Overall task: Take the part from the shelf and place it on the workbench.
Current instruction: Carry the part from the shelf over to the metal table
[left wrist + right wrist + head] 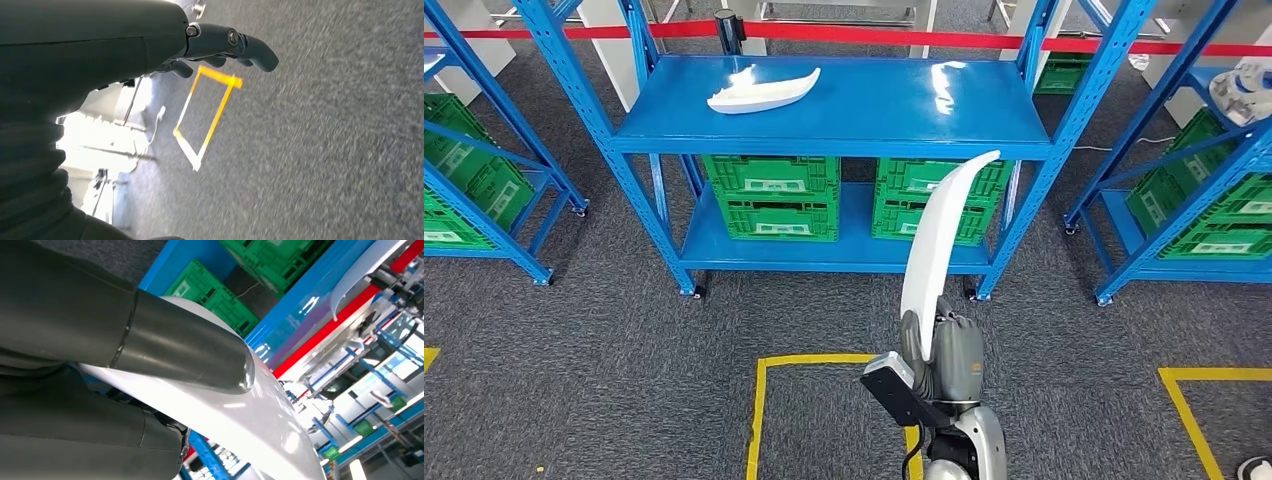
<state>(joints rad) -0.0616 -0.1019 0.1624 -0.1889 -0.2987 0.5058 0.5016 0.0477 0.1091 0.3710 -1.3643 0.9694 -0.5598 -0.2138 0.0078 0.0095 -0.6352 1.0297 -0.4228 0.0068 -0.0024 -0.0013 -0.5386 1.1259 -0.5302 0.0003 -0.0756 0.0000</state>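
The right hand (944,350) gripped the lower end of a long white curved part (936,240), thumb pressed on its face, tip pointing up toward the blue shelf (844,110). The left hand (220,47) hung over the carpet, fingers loosely curled, holding nothing.

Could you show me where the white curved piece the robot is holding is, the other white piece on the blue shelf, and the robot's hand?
held white part (934,240): head view, middle of its curved blade.
white part on the shelf (762,92): head view, its centre.
right hand (944,350): head view, back of the hand gripping the part.

White part (936,240); blue shelf (844,110); green crates (776,196).
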